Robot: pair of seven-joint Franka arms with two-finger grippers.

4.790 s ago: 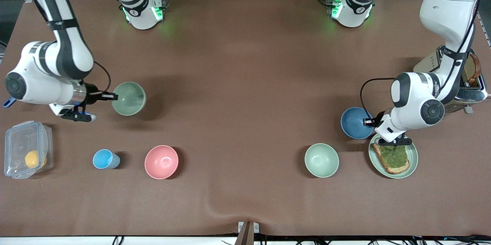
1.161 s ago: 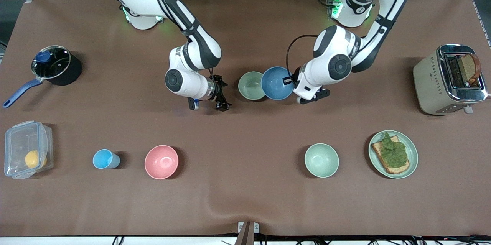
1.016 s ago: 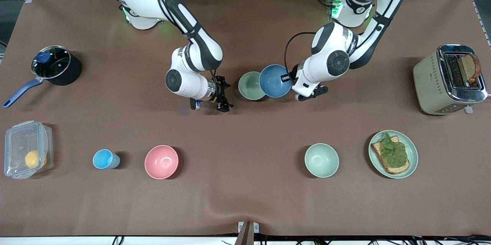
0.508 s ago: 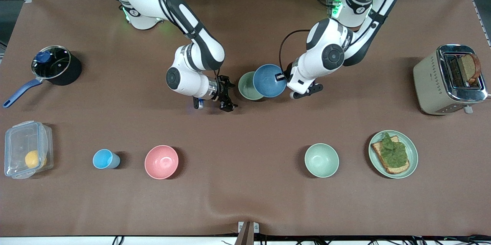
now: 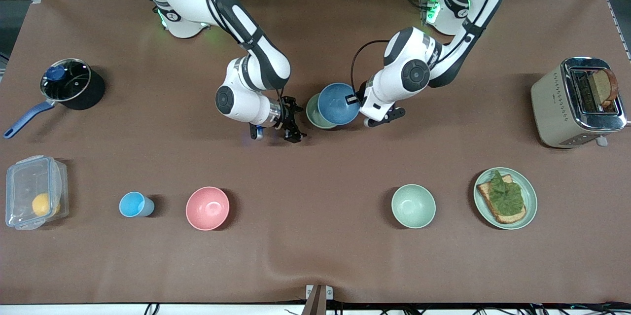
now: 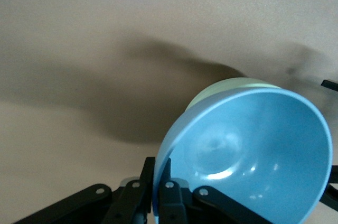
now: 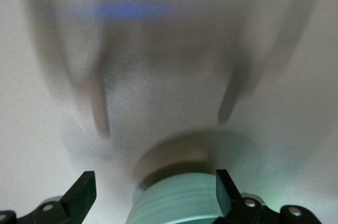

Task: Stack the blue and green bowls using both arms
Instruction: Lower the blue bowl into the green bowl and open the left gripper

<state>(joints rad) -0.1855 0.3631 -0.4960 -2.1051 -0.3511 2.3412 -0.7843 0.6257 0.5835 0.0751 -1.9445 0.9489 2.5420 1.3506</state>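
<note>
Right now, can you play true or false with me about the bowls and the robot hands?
1. The left gripper is holding the blue bowl by its rim. True.
2. The blue bowl sits flat on the table. False: it is up in the air, partly over the green bowl.
3. The right gripper is squeezing the green bowl. False: its fingers are open beside that bowl, toward the right arm's end of the table, touching nothing.
4. The pink bowl lies nearer to the front camera than the green bowl. True.
5. The plate holds an orange. False: it holds toast with a green leaf on top.
</note>
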